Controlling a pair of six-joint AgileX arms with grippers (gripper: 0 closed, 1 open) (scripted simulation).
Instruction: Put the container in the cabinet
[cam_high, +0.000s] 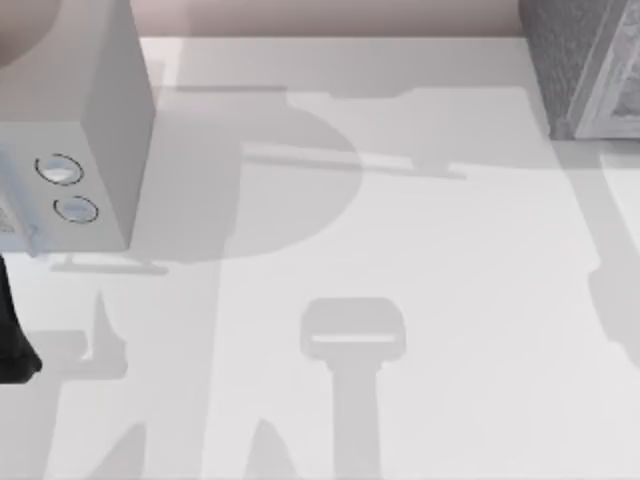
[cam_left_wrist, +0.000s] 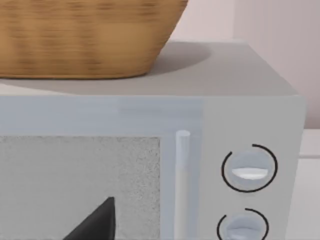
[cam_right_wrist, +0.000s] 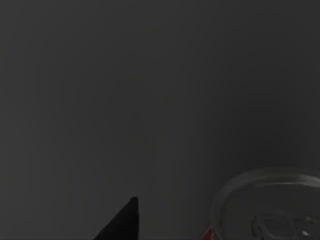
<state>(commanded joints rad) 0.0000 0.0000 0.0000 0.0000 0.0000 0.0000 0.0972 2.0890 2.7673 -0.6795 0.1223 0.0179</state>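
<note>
Here the container (cam_right_wrist: 270, 210) shows in the right wrist view as a round, grey metallic can top with a raised rim and a sliver of red label just below it, sitting at the edge of the picture against a flat dark-grey backdrop that gives no wall or corner to judge room by. A black fingertip (cam_right_wrist: 122, 222) of the right tool pokes in beside the can, apart from it; whether that tool is spread or pressed together cannot be told.

The cabinet (cam_high: 585, 65) stands at the far right corner of the surface (cam_high: 420, 260) in the top view — a rough, speckled grey box with a lighter framed panel on its front, cut off by the picture's edge. Between it and the microwave (cam_high: 85, 140) at the far left, the white surface lies broad and smooth, crossed by soft shadows.

The microwave is a smooth light-grey box with square edges and two round dials (cam_left_wrist: 249, 169) beside a slim vertical handle (cam_left_wrist: 182, 180); its door window has a fine grainy texture. A woven wicker basket (cam_left_wrist: 85, 35), tan and rounded, rests on its top, leaving a bare strip toward the right edge.

A black fingertip (cam_left_wrist: 97, 222) of the left tool faces the microwave door — its state cannot be told. Part of the left arm (cam_high: 12, 340) shows dark at the left edge.
</note>
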